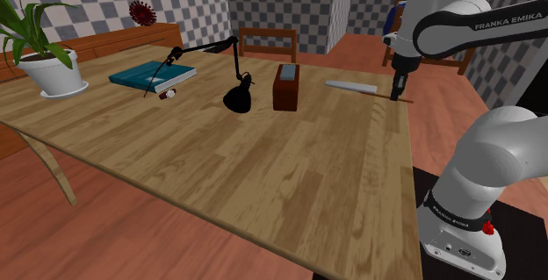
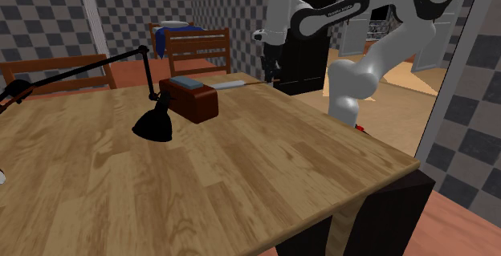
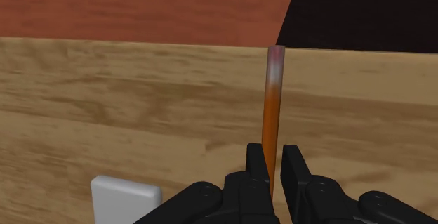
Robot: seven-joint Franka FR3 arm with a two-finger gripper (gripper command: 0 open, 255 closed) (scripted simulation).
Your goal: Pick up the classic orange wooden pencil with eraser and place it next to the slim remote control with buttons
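Flat, dimmish, even light everywhere, source can't be told. Desk [image 1: 263, 173] looks darker toward the second exterior view's left and lighter in the wrist view. Shadows barely show under the lamp [image 1: 239, 98].

We see an orange pencil [image 3: 271, 110] with a pinkish tip, a black pincer [image 3: 271, 151], a light wood-grain tabletop [image 1: 263, 164], a black lamp [image 1: 239, 96], a teal book [image 1: 151, 75], a reddish-brown box [image 1: 285, 89], a pale grey remote [image 1: 349, 85], a white pot [image 1: 54, 72] at the frame's upper left, and grey-checkered walls [image 1: 88, 6].
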